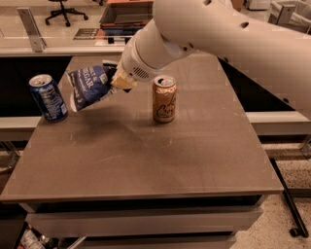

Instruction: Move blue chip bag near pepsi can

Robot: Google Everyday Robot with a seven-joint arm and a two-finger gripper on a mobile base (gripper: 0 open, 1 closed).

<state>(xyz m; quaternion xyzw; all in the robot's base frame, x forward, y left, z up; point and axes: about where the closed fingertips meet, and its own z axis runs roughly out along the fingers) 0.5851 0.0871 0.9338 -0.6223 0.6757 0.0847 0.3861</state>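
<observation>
The blue chip bag (90,86) is a dark-blue crinkly bag with white lettering, in the air above the table's left part. My gripper (118,80) is opening at the bag's right edge, at the end of the white arm coming in from the upper right. The pepsi can (47,97), blue with a silver top, stands upright at the table's left edge, a short way left of the bag and not touching it.
An orange-tan can (164,98) stands upright near the table's (146,160) middle, just right of my gripper. A glass-topped counter and an office chair (60,8) are behind. A wheeled frame stands on the floor at the right (291,204).
</observation>
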